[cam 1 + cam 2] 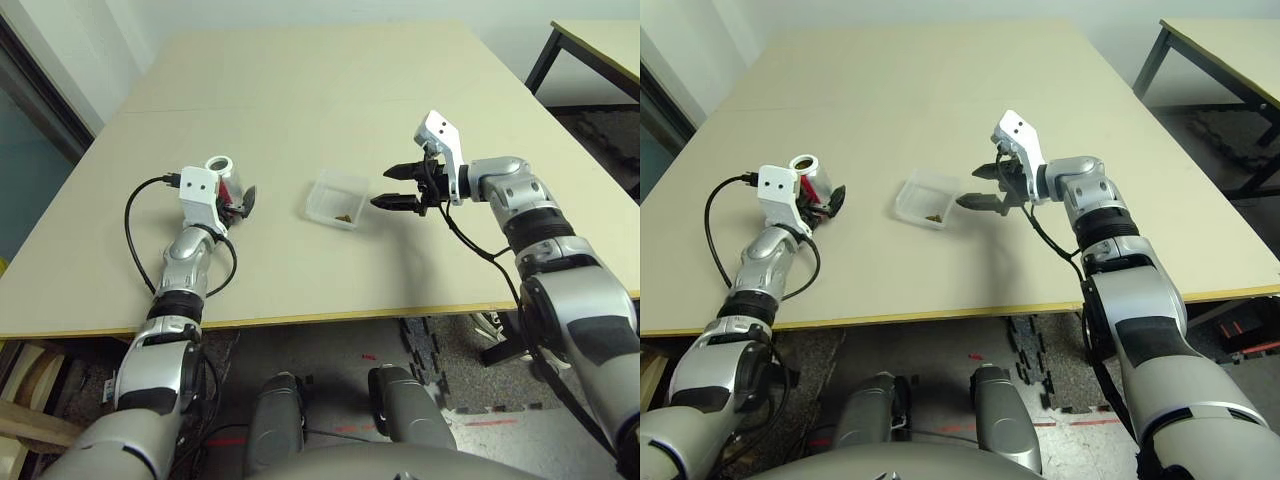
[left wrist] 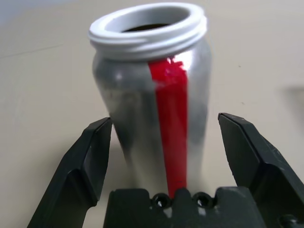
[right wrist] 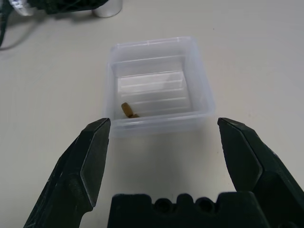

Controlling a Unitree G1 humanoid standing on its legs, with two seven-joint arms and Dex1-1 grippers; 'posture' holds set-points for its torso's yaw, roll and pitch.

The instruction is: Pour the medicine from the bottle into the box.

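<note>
The bottle [image 1: 222, 168], silvery with a red stripe and a white open rim, stands upright on the table's left side. My left gripper [image 1: 233, 196] is open around its lower body, and in the left wrist view there is a gap between each finger [image 2: 90, 156] and the bottle [image 2: 142, 109]. The box [image 1: 338, 181], a clear shallow tray, lies at the table's middle. The medicine [image 3: 127, 110], a couple of small brown pellets, rests inside it near one wall. My right gripper [image 1: 382, 187] is open just right of the box, its fingers pointing at it and not touching it.
A black cable [image 1: 130, 232] loops from my left wrist over the table. The table's front edge [image 1: 330, 318] runs close below both arms. A second table [image 1: 600, 45] stands at the back right. Dark floor mats [image 1: 450, 370] lie under the table.
</note>
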